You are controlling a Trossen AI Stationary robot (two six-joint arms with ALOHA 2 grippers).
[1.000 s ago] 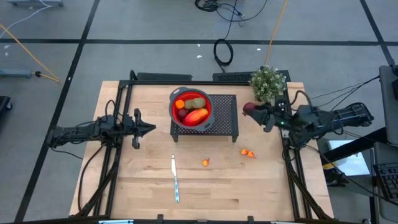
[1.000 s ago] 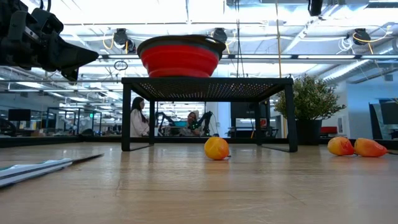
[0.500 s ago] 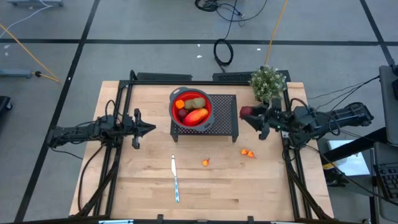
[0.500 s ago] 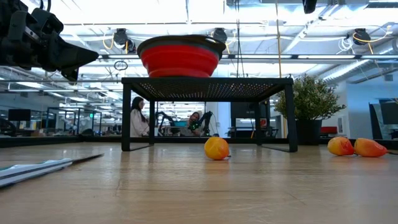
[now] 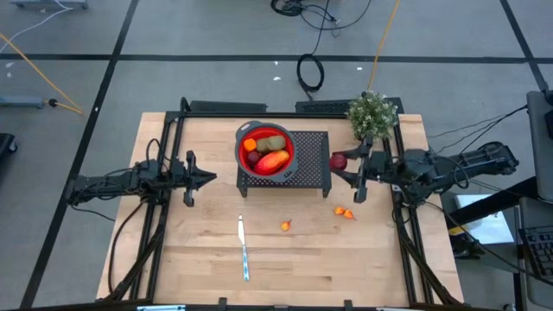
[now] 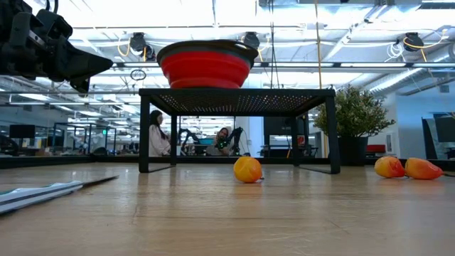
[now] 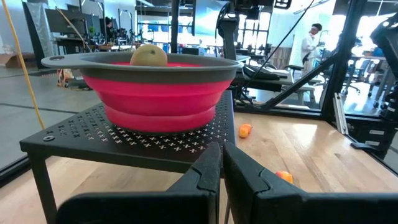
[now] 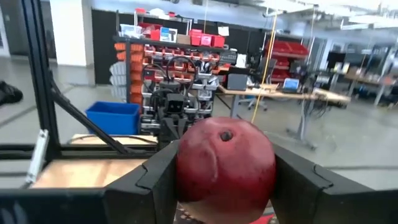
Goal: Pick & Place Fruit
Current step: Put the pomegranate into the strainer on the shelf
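The right gripper [image 5: 346, 168] clamps a dark red fruit [image 8: 225, 163] between its fingers, just beside the black perforated stand's [image 5: 313, 170] right edge. The red bowl [image 5: 289, 146] on that stand holds more fruit. The left gripper [image 5: 207, 179], fingers closed and empty, waits near the bench's left edge.

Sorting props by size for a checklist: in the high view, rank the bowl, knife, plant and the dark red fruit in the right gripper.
1. Bowl
2. Plant, close behind the bowl
3. Knife, long but thin
4. Dark red fruit, held in the right gripper, smallest
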